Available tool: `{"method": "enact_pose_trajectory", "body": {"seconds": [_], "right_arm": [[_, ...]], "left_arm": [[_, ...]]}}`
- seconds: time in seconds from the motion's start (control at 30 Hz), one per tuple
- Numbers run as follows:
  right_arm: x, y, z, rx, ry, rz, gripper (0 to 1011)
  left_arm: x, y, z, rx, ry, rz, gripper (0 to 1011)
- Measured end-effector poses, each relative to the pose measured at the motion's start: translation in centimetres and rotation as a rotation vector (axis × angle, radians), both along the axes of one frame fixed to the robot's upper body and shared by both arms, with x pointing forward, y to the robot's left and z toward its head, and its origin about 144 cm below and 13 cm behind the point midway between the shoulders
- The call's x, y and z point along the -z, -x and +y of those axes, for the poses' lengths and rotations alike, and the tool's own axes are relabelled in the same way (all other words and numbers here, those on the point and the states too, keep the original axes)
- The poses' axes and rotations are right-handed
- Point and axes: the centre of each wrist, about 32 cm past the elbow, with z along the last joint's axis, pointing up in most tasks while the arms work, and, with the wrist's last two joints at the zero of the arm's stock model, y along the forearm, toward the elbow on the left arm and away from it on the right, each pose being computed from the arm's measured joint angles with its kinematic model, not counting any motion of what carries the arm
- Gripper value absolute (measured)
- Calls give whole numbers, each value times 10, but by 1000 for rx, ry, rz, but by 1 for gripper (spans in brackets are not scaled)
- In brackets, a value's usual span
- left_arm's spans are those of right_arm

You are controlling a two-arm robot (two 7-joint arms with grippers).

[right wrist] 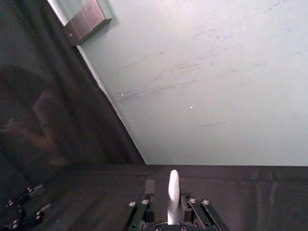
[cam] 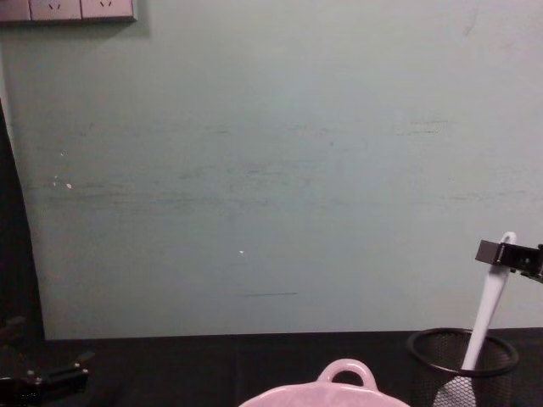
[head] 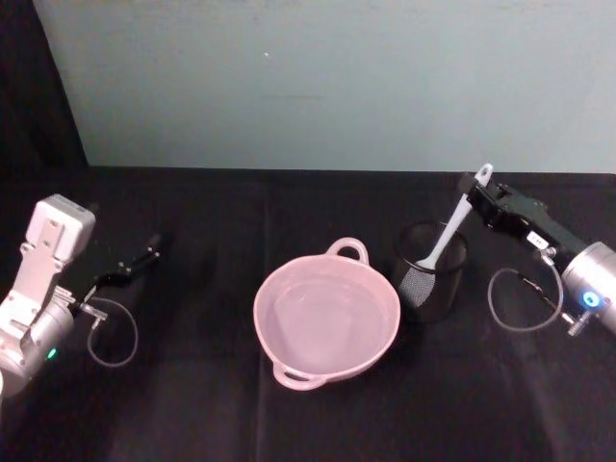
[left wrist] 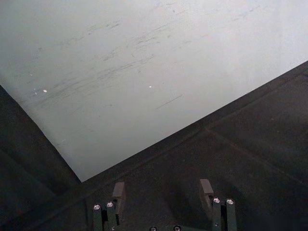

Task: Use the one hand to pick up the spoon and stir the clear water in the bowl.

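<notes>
I counted one spoon (head: 450,225), white, standing in one black wire-mesh cup (head: 431,271). I counted one bowl (head: 325,316), pale pink, and it carried two loop handles on its rim, one at the far side and one at the near side. I counted two end effectors: one left end effector (head: 144,254) over the left of the bench (head: 192,404), its two fingers spread apart, and one right end effector (head: 474,198) closed on the spoon's handle. I logged one bench under a single black cloth. In the chest view I recorded one strip of wall sockets (cam: 68,9), showing three outlets.
</notes>
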Motion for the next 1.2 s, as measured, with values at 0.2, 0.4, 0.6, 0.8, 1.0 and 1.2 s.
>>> {"method": "enact_pose_trajectory", "body": {"seconds": [0.2,0.4,0.6,0.8,1.0,1.2], "right_arm": [[5,2,-7,32,16,9,482],[19,8,-15,55,45,42,684],[28,17,-16,61,82,58,846],[24,33,-16,55,153,25,995],[17,53,-16,123,278,-52,1002],[18,64,-8,264,465,-149,1003]], "left_arm": [[0,0,0,0,0,0,1005],[0,0,0,0,0,0,1005],[0,0,0,0,0,0,1005],[0,0,0,0,0,0,1005],[0,0,0,0,0,0,1005],[0,0,0,0,0,0,1005]]}}
